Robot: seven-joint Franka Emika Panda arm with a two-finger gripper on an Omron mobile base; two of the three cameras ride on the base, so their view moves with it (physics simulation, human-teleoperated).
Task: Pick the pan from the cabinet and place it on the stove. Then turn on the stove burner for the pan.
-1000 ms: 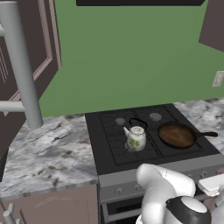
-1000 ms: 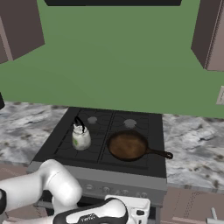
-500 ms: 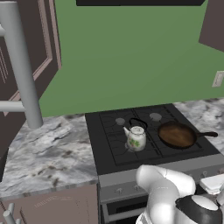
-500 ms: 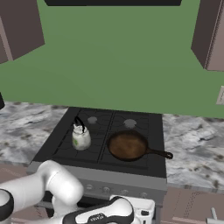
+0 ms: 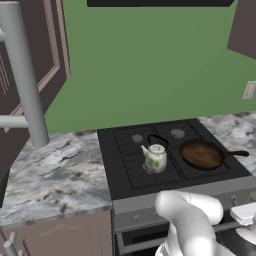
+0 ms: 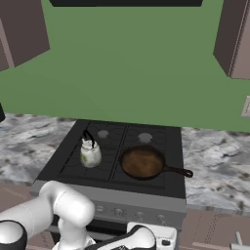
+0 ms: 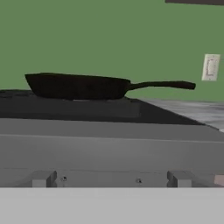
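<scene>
The dark pan [image 5: 202, 153] rests on the front right grate of the black stove [image 5: 130, 170], its long handle pointing right. It also shows from above in the right base view [image 6: 142, 162] and side-on in the hand view [image 7: 78, 86]. The white hand [image 6: 149, 238] of my gripper hangs low in front of the stove's grey steel front, below the pan and apart from it. It holds nothing. Two small knobs [image 7: 43, 178] on that front sit close before the hand camera. The cabinet [image 5: 30, 60] stands at the left with its door swung open.
A small white floral kettle [image 5: 155, 158] stands on the front left grate, beside the pan. Marble counter [image 5: 55, 175] runs on both sides of the stove. The open door's grey bar handle [image 5: 22, 75] juts out at the left. A wall outlet [image 7: 211, 67] is to the right.
The hand has slid to the right along the stove front, staying low. Pan and kettle have not moved.
</scene>
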